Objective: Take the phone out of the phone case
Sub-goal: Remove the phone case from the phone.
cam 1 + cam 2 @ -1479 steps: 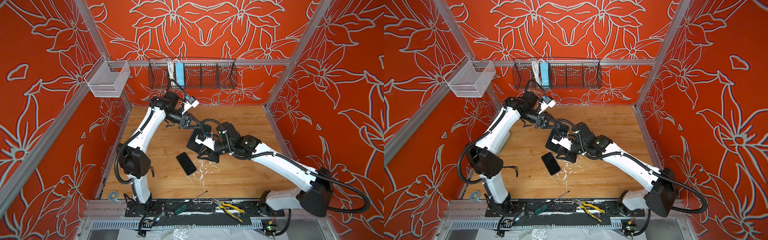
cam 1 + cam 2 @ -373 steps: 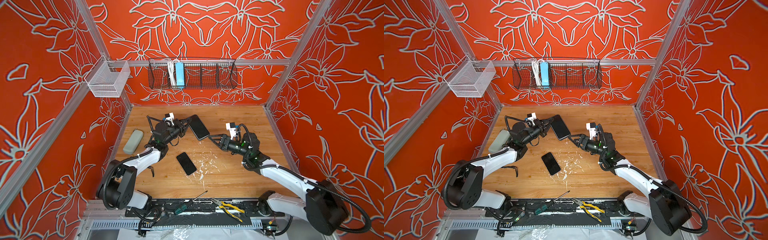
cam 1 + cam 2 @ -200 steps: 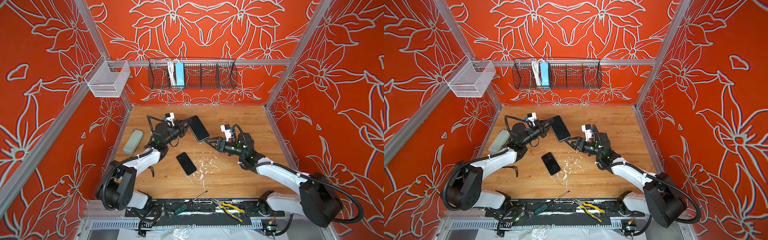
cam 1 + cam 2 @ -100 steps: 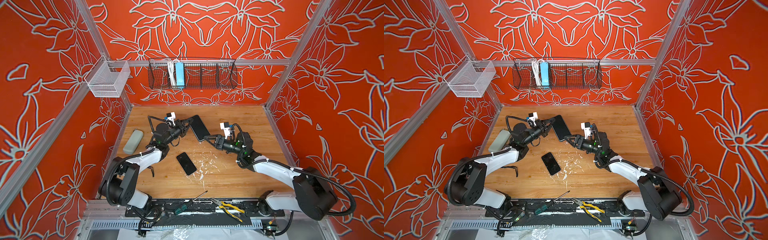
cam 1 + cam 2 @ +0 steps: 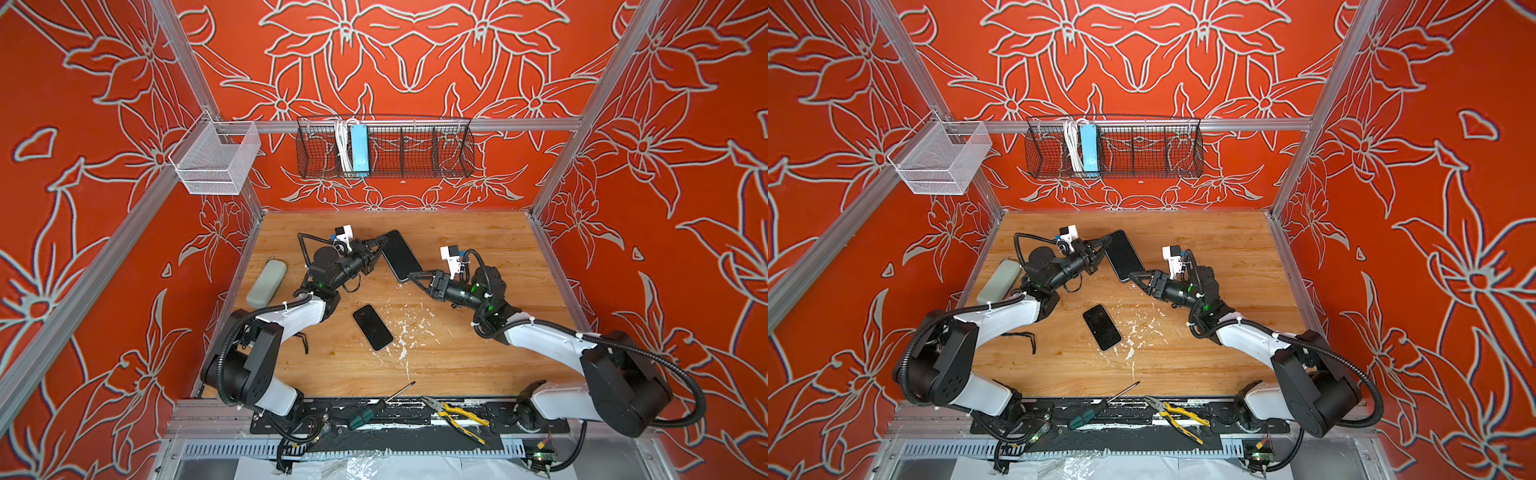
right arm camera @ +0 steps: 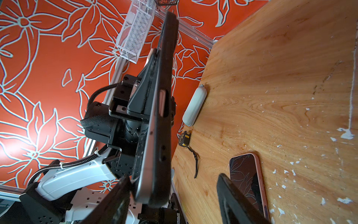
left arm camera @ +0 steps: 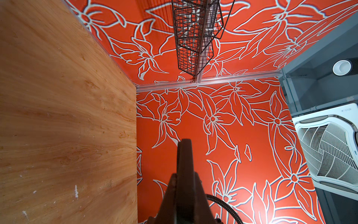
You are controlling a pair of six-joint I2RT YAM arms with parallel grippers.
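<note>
Phone case [image 5: 401, 255], phone inside, is up off the table [image 5: 478, 357], upper centre in both top views. Left gripper [image 5: 380, 248] is clamped tight on one long edge of it.

Change: seconds back both arms were bunched over mid-table. Now they've split, and the right gripper [image 5: 415, 278] has come in from the right to the case's lower end. Its jaws are partly open. In the right wrist view the fingers [image 6: 232, 197] straddle the lower corner with gaps showing, and I can't tell if either touches. It holds nothing.

My read: left anchors, right is lining up to peel or pull. The phone isn't out yet, as its grey edge sits in the black shell.

Rest, big to small:
- wire basket [image 5: 384, 147] on the back wall
- blue power strip [image 5: 360, 147] in the basket
- grey pouch [image 5: 267, 282] at the table's left edge
- second phone [image 5: 372, 327] flat mid-frame, unmoved
- tape measure [image 6: 184, 138] near the pouch

Writing: nothing legible anywhere. The tape measure's markings are too small.
</note>
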